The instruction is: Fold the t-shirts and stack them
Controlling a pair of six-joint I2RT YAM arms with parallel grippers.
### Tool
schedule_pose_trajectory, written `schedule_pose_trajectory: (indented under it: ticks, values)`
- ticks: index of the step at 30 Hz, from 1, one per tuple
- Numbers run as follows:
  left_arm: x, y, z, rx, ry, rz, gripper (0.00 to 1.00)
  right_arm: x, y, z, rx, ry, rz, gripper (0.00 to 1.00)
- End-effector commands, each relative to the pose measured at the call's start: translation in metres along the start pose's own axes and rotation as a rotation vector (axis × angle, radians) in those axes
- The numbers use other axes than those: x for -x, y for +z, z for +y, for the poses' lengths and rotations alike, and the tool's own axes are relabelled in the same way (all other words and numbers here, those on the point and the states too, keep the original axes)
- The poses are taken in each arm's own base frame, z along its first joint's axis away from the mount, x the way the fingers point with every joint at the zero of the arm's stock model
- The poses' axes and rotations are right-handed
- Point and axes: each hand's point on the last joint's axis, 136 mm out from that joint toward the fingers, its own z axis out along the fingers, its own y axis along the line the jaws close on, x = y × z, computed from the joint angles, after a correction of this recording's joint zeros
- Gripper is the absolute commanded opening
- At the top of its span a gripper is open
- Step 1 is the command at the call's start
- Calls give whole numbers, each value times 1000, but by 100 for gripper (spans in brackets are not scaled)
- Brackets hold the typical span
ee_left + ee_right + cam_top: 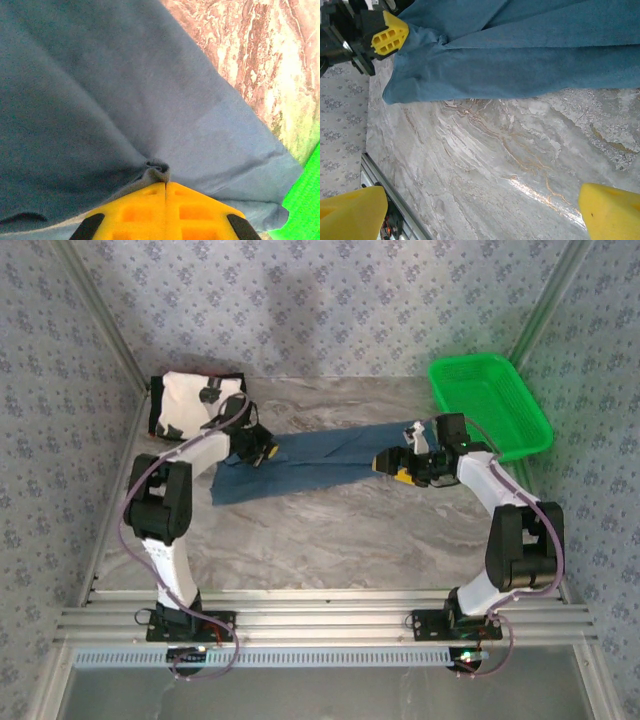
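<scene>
A dark teal-blue t-shirt (320, 465) lies stretched across the middle of the table. My left gripper (262, 452) is at its left end, shut on a small bunched fold of the blue cloth (157, 170); the yellow jaws (165, 183) meet with no gap. In the right wrist view that same yellow gripper (390, 35) pinches the blue shirt (530, 55) a little in from its corner. My right gripper (395, 468) hovers by the shirt's right end, open, its fingertips (355, 212) wide apart over bare marble. The cream-white t-shirt (195, 405) with black patches sits folded at the back left.
A bright green plastic basket (490, 405) stands at the back right. The marble tabletop (330, 540) lies bare in front of the blue shirt. Patterned walls close in the back and sides.
</scene>
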Motion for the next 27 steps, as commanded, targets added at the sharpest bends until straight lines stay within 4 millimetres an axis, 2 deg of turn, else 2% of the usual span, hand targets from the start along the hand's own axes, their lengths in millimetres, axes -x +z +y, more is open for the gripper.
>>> schedule_pose_trajectory:
  ticks: [1, 9, 12, 15, 17, 20, 23, 27]
  values:
    - [-14, 9, 14, 103, 107, 105, 4, -9, -3, 7, 22, -10, 18, 100]
    - [-7, 19, 5, 199, 261, 158, 7, -14, 2, 3, 25, 11, 40, 100]
    - [-6, 23, -3, 224, 329, 173, 8, -14, 3, 4, 26, 14, 43, 100]
    - [-4, 24, -21, 234, 408, 181, 11, -15, 4, 3, 25, 18, 49, 100]
    - [-2, 27, -26, 246, 440, 192, 16, -16, 6, 3, 27, 23, 55, 100]
    - [5, 25, -32, 264, 486, 178, 35, -19, 10, 3, 30, 28, 70, 100]
    - [17, 8, -51, 239, 526, 107, 46, -21, 14, 5, 29, 24, 80, 100]
    - [14, -43, -93, 119, 527, 11, 56, -20, 17, 8, 26, 16, 83, 100]
